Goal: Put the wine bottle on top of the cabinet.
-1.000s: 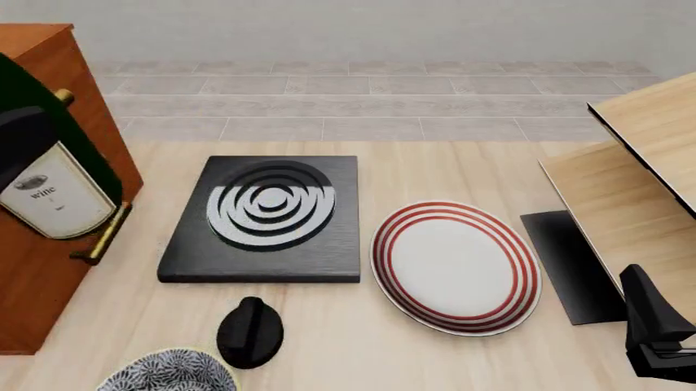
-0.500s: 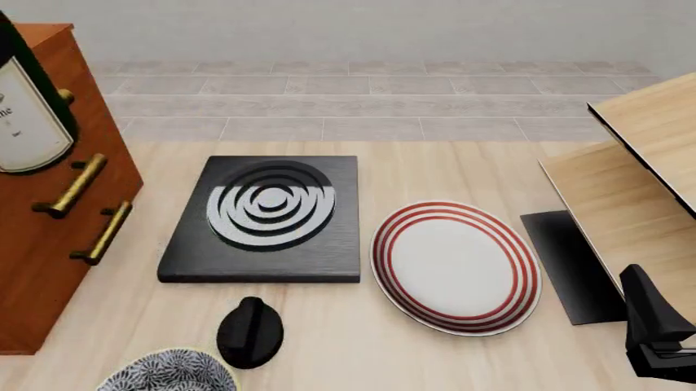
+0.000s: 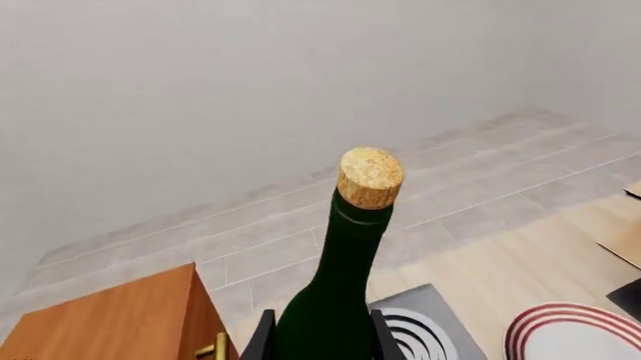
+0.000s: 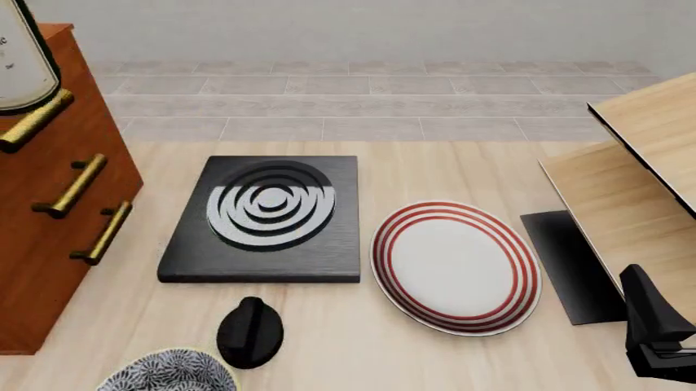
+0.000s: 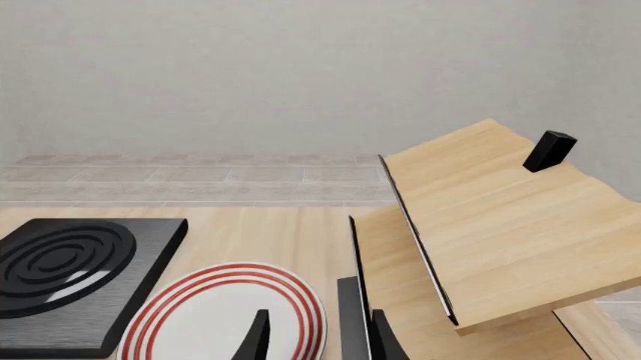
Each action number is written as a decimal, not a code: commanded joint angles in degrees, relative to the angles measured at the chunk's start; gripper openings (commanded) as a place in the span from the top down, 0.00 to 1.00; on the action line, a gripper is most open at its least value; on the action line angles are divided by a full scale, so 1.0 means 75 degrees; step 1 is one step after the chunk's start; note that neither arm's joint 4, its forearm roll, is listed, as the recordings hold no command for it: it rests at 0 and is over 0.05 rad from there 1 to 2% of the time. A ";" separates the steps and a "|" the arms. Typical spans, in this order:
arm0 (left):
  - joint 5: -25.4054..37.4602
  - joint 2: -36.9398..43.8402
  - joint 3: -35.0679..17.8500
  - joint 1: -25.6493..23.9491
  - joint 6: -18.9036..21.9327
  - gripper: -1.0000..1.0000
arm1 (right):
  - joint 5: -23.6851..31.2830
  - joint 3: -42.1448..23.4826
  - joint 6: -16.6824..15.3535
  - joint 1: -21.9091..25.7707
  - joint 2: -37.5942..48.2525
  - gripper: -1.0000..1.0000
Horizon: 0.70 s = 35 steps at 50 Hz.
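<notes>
The wine bottle [image 3: 341, 285] stands upright – dark green glass, tan cork on top – with its cream label's lower edge just showing at the front view's top left corner. Below it stands the cabinet [image 4: 49, 244], reddish-brown wood with three brass bar handles – at the table's left.

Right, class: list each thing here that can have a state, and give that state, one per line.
wine bottle: corked, upright, held off the table
left gripper: shut on the wine bottle
right gripper: open, empty
cabinet: drawers shut, nothing set on the part of its top in view
plate: empty
</notes>
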 commanded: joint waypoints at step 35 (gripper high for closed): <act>-0.1286 0.1471 -0.0116 0.2349 0.0398 1.00 | 0.0001 0.0000 0.0001 0.0001 -0.0003 0.00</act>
